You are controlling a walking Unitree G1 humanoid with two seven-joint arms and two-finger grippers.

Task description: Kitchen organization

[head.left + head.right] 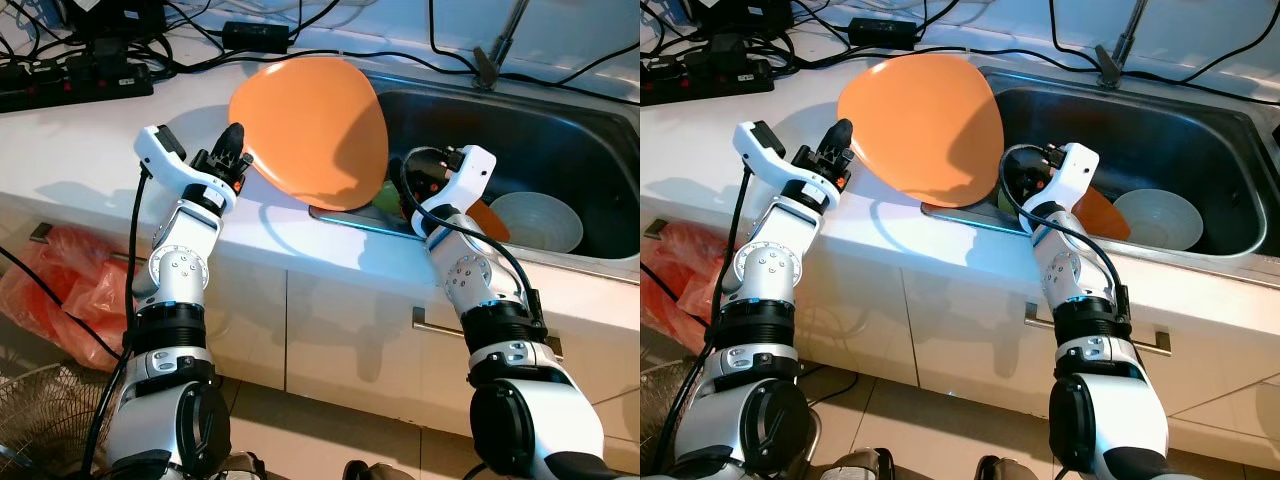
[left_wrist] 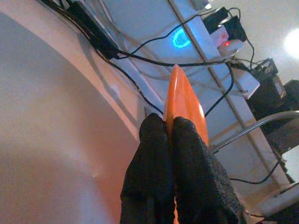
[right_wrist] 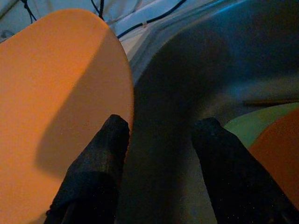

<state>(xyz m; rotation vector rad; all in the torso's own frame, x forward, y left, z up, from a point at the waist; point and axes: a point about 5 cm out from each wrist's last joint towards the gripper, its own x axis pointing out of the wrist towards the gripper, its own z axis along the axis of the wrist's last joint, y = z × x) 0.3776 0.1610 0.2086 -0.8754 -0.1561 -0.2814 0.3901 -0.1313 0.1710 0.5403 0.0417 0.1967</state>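
Orange plate (image 1: 312,128), tilted on edge, is pinched by its rim in the left gripper (image 1: 232,150) above the white counter (image 1: 80,150), leaning over the steel sink's (image 1: 560,150) near-left corner. Right gripper (image 3: 159,140) hangs over the sink's near rim just beside the plate, fingers spread and grasping nothing. A white bowl (image 1: 538,220) and more orange and green dishes lie in the basin.

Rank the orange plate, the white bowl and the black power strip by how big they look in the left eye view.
1. orange plate, held up by the left gripper, nearer the camera
2. power strip, partly cut off
3. white bowl in the sink

The last two look close.
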